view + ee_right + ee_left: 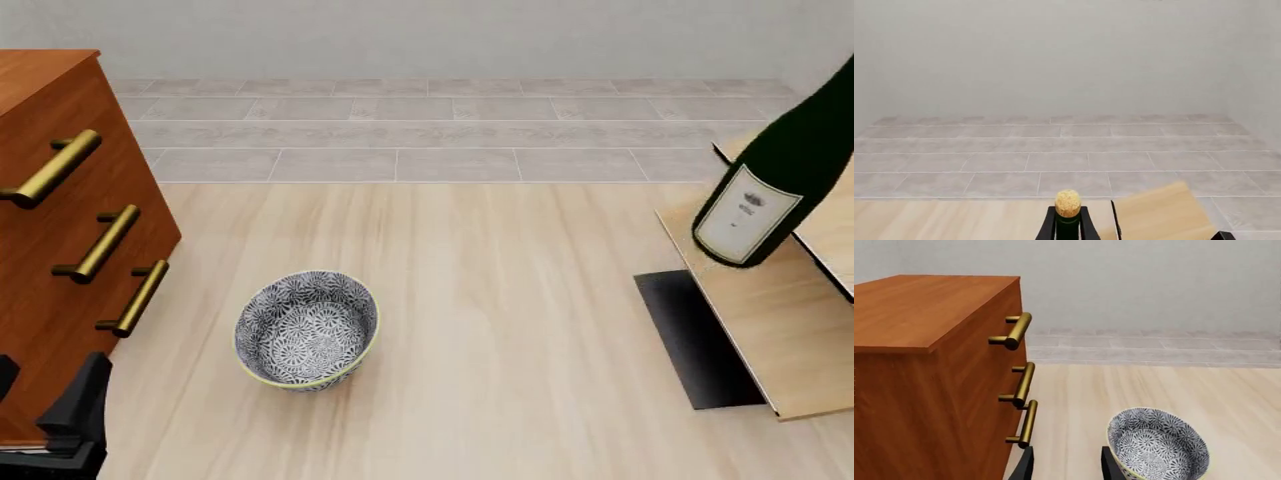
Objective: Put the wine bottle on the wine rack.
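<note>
The wine bottle (767,190), dark green with a white label, hangs tilted at the right edge of the front view. Its base is over the pale slanted panel of the wine rack (774,330); I cannot tell whether it touches. The bottle's upper part runs out of that view. In the right wrist view my right gripper (1067,216) is shut on the bottle's neck just below the gold top (1067,202), with a rack panel (1161,215) beyond. My left gripper (1067,456) stands open and empty near the front left corner (74,410).
A reddish-brown drawer cabinet (54,250) with brass handles stands at the left, close beside my left gripper. A blue-patterned bowl (307,328) sits on the wooden table right of it. The rack's black base (694,340) lies at the right.
</note>
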`<state>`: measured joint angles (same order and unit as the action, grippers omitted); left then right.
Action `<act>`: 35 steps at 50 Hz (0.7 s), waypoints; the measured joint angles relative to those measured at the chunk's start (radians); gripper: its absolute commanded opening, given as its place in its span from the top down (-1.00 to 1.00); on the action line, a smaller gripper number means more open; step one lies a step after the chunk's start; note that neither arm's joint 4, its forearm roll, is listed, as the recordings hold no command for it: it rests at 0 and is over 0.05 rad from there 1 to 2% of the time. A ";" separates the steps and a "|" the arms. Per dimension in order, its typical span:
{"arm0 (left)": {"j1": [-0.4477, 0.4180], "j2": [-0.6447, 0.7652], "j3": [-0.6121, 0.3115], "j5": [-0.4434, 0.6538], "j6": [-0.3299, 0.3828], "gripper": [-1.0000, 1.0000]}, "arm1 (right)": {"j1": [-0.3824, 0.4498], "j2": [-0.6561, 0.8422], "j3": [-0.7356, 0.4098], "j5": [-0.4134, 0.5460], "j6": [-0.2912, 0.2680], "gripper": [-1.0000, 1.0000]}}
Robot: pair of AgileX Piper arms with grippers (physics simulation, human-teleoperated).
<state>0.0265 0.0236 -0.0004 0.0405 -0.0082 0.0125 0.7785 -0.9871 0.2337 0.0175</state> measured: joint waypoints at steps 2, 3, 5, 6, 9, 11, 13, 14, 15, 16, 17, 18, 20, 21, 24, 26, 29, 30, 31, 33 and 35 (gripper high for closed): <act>0.000 0.001 0.000 -0.002 0.000 -1.00 | -0.012 0.005 -0.010 0.003 0.005 1.00; 0.000 0.002 0.000 -0.003 -0.001 -1.00 | -0.018 0.008 -0.015 0.004 0.008 1.00; 0.000 0.003 0.000 -0.005 -0.001 -1.00 | -0.030 0.013 -0.024 0.007 0.013 1.00; 0.000 0.004 0.000 -0.006 -0.001 -1.00 | -0.036 0.015 -0.028 0.008 0.016 1.00; 0.000 0.005 0.000 -0.008 -0.002 -1.00 | -0.054 0.022 -0.040 0.011 0.022 1.00; 0.000 0.005 0.000 -0.009 -0.002 -1.00 | -0.065 0.026 -0.047 0.013 0.025 1.00; 0.001 0.005 0.000 -0.009 -0.002 -1.00 | -0.076 0.029 -0.054 0.014 0.028 1.00; 0.001 0.004 0.000 -0.010 -0.003 -1.00 | -0.082 0.031 -0.056 0.014 0.029 1.00; 0.001 0.004 0.000 -0.010 -0.003 -1.00 | -0.087 0.032 -0.059 0.015 0.030 1.00; 0.001 0.003 0.000 -0.010 -0.003 -1.00 | -0.093 0.034 -0.061 0.015 0.032 1.00; 0.001 0.003 0.000 -0.009 -0.003 -1.00 | -0.098 0.035 -0.063 0.015 0.033 1.00; 0.002 0.002 0.000 -0.009 -0.003 -1.00 | -0.103 0.037 -0.065 0.016 0.034 1.00; 0.002 0.001 0.000 -0.008 -0.003 -1.00 | -0.114 0.039 -0.069 0.016 0.037 1.00; 0.002 0.001 0.000 -0.008 -0.003 -1.00 | -0.119 0.040 -0.070 0.016 0.038 1.00; 0.002 -0.001 0.000 -0.007 -0.002 -1.00 | -0.135 0.043 -0.076 0.017 0.043 1.00; 0.002 -0.001 0.000 -0.007 -0.002 -1.00 | -0.146 0.044 -0.079 0.017 0.046 1.00; 0.002 -0.002 0.000 -0.006 -0.002 -1.00 | -0.164 0.047 -0.086 0.018 0.053 1.00; 0.002 -0.002 0.000 -0.005 -0.002 -1.00 | -0.170 0.048 -0.088 0.019 0.055 1.00; 0.002 -0.003 0.000 -0.005 -0.002 -1.00 | -0.175 0.049 -0.090 0.019 0.057 1.00; 0.002 -0.004 0.000 -0.004 -0.002 -1.00 | -0.184 0.052 -0.093 0.019 0.060 1.00; 0.002 -0.004 0.000 -0.003 -0.002 -1.00 | -0.194 0.054 -0.095 0.019 0.064 1.00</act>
<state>0.0288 0.0192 -0.0005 0.0380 -0.0101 -0.1815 0.8325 -1.0823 0.2525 0.0811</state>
